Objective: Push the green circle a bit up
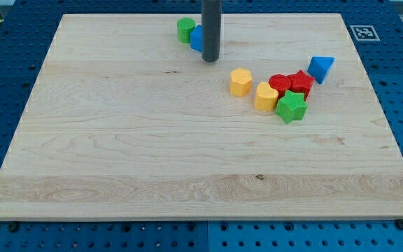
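Note:
The green circle point(185, 29) lies near the board's top edge, left of centre. A blue block point(196, 38) touches its right side and is partly hidden by my rod. My tip point(210, 59) rests on the board just below and to the right of the blue block, and about 40 pixels right of and below the green circle.
A cluster sits right of centre: a yellow hexagon point(241, 81), a yellow heart point(265, 96), a red circle point(280, 83), a red star point(301, 82) and a green star point(290, 107). A blue triangle point(320, 68) lies just beyond them. The wooden board point(117, 154) sits on a blue pegboard.

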Action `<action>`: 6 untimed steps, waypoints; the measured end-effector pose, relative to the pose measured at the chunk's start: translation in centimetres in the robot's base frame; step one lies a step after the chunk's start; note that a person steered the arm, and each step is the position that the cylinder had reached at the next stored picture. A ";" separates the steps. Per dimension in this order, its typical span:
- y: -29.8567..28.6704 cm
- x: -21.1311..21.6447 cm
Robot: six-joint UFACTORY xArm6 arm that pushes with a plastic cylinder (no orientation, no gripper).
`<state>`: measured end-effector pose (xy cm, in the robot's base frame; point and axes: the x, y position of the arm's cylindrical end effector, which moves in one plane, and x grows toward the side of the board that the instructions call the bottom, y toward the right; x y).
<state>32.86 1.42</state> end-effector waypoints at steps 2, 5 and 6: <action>-4.9 -1.2; -6.5 -8.2; -10.0 -8.8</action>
